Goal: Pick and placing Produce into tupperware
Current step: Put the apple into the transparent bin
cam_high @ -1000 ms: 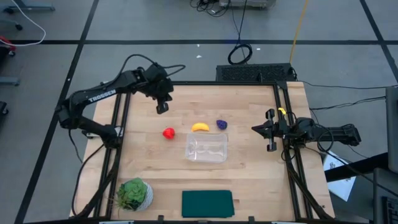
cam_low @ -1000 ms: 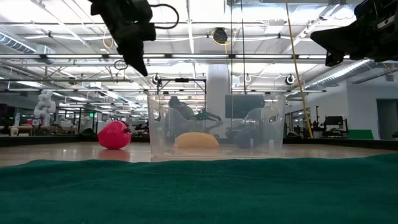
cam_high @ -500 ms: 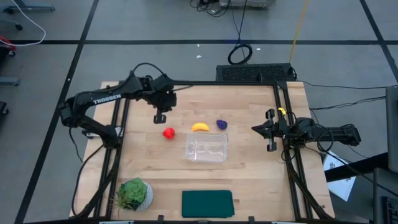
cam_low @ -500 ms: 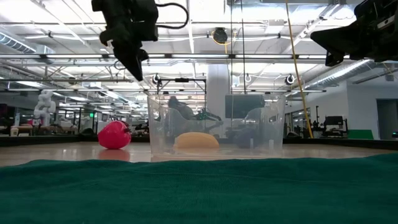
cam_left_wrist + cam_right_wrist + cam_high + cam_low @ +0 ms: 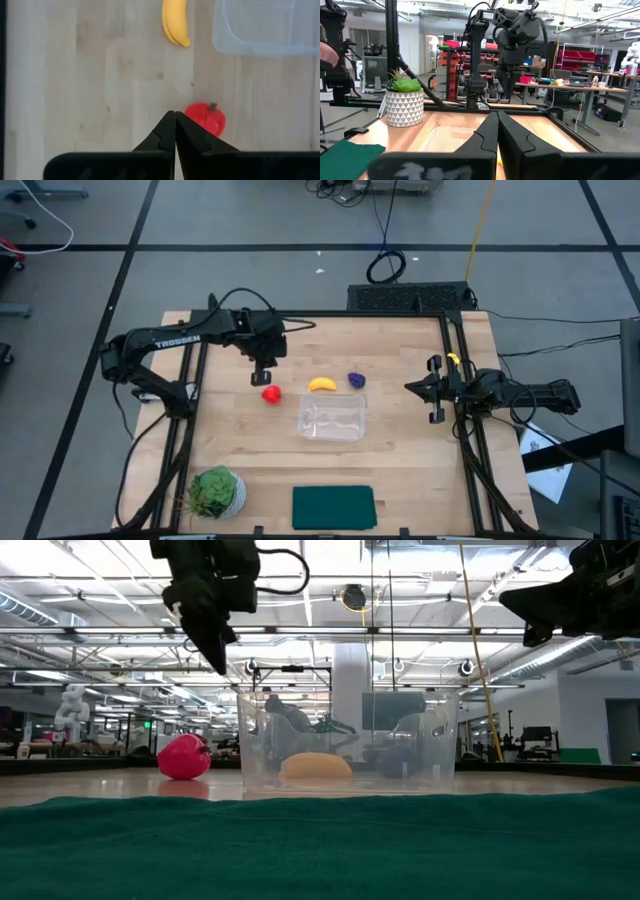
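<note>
A red round fruit [image 5: 271,393] lies on the wooden table, left of the yellow banana [image 5: 322,384] and the purple cluster [image 5: 356,380]. The clear tupperware [image 5: 333,418] stands just in front of them, near the table's middle. My left gripper [image 5: 264,376] hangs shut above the table, just beyond the red fruit [image 5: 206,118], touching nothing; the banana [image 5: 176,22] and the tupperware [image 5: 265,25] show past its fingers [image 5: 175,117]. My right gripper [image 5: 412,388] is shut, held level and high at the table's right edge.
A potted green plant [image 5: 215,492] stands at the near left corner, and a dark green flat cloth [image 5: 333,507] lies at the near edge. Black frame rails run along the table's left and right sides. Bare wood lies left of the red fruit.
My left gripper has swung from the far left part of the table toward the red fruit, coming nearer and a little lower, and stays shut. The produce and the tupperware have kept their places.
</note>
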